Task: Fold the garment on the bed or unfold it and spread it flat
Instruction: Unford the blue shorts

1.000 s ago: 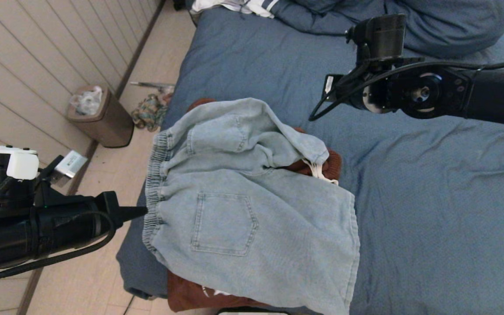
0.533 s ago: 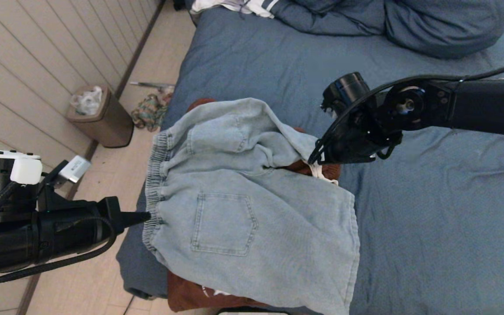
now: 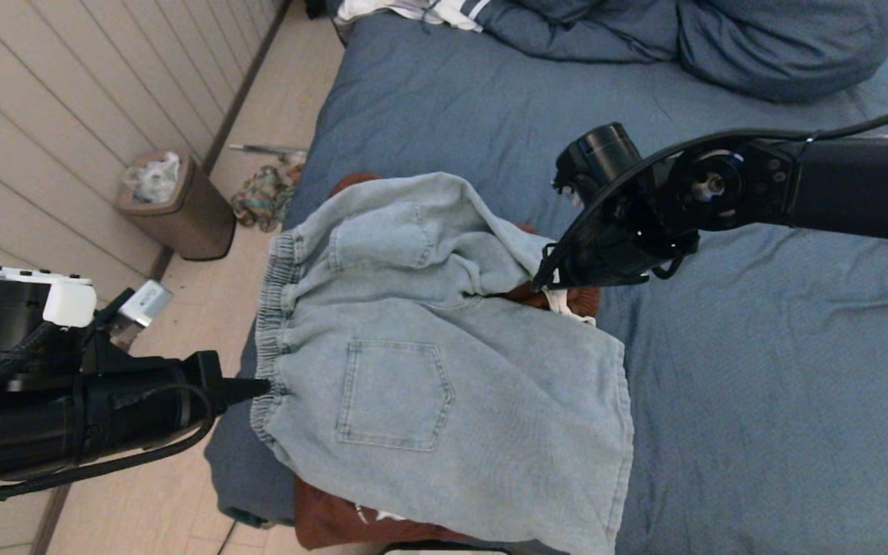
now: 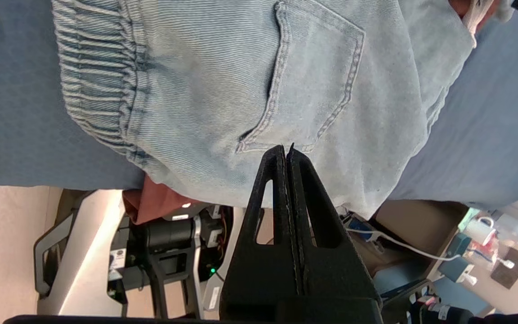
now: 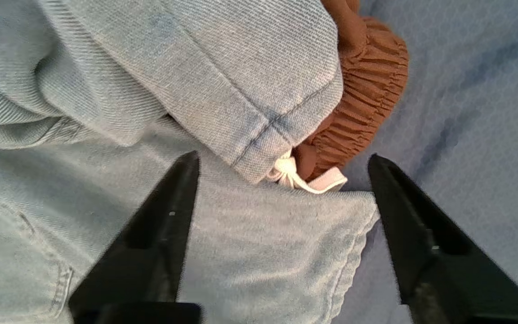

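Note:
Light-blue denim shorts (image 3: 413,370) lie back pocket up near the left edge of the bed (image 3: 760,385), on top of a rust-brown garment (image 3: 336,516). One leg is folded over, and its hem corner (image 5: 259,135) lies beside a white drawstring (image 5: 306,177) and the brown gathered waistband (image 5: 367,90). My right gripper (image 5: 281,156) hovers open just above that hem corner, its fingers straddling the cloth without holding it; it points down at the shorts' right side (image 3: 548,281). My left gripper (image 3: 263,383) is shut and empty, its tip at the elastic waistband (image 4: 101,90).
A brown waste bin (image 3: 182,208) and a heap of cloth (image 3: 263,196) sit on the floor left of the bed. Bunched blue bedding (image 3: 760,38) and white striped clothes (image 3: 413,9) lie at the far end. Bare sheet stretches to the right of the shorts.
My right arm has swung down from above the far sheet to the folded leg's hem, and its jaws have opened. The left gripper has crept slightly towards the waistband.

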`<state>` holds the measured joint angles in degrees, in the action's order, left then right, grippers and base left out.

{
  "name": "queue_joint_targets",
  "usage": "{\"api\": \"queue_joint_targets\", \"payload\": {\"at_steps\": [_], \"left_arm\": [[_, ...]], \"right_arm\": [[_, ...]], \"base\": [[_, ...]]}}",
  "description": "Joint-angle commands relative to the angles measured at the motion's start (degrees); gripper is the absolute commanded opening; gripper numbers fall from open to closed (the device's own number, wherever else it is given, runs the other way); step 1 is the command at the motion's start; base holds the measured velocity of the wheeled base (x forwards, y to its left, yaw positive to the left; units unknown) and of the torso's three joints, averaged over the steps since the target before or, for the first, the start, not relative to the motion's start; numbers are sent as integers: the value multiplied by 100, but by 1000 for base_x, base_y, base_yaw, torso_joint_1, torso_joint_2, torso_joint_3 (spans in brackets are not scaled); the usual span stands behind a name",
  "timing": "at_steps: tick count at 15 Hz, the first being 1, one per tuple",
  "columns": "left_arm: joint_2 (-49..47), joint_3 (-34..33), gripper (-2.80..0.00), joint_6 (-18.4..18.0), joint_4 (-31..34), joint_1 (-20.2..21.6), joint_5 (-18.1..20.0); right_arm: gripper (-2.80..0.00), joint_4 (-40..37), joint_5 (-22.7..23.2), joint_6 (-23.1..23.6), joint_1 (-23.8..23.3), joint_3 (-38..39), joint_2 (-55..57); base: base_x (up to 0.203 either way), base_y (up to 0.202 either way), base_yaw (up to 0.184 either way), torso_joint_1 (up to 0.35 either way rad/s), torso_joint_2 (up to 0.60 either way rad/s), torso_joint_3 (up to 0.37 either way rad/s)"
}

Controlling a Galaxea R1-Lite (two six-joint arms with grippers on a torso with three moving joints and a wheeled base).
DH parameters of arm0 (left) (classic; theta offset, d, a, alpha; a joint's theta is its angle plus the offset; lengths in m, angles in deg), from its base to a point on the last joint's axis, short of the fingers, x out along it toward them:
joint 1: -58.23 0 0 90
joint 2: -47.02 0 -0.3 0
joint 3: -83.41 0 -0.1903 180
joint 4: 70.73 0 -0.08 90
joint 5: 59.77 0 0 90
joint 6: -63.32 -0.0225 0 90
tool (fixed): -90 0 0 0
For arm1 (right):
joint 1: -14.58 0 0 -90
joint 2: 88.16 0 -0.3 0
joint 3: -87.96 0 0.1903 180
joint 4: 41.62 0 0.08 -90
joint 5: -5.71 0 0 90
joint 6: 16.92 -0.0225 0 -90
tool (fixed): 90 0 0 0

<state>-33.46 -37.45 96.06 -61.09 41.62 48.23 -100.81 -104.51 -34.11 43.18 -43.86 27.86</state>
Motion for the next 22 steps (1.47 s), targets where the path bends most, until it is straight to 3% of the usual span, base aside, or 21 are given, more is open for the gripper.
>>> {"api": "queue_joint_targets", "payload": {"at_steps": [1,4,5,6,9,14,18,22], "left_arm": [[-38,0,-280,22,-8,0,11],[-46,0,-280,22,-8,-8,11],[-46,0,-280,22,-7,-8,11],[-46,0,-280,22,-15,-9,11],[-82,0,-280,22,-16,-44,11],[-134,-8,-280,22,-7,-123,2],[-143,-8,-280,22,-12,-149,2],[-213,-8,-280,30,-16,-149,2]], "right_arm": [[0,75,-7,-6,59,-25,151],[0,251,-8,31,63,-118,410],[-229,264,-13,30,62,-160,489],[-280,269,-31,13,59,-228,534],[-280,489,-246,40,-12,-343,668],[-280,1556,-680,120,-29,-343,582],[-280,3036,-1516,236,-171,-357,414],[-280,3988,-1957,548,-612,-360,562]], "base": [[0,0,0,0,0,0],[0,0,0,0,0,0],[0,0,0,0,0,0],[0,0,0,0,0,0],[0,0,0,0,0,0],[0,0,0,0,0,0],[0,0,0,0,0,0],[0,0,0,0,0,0]]}}
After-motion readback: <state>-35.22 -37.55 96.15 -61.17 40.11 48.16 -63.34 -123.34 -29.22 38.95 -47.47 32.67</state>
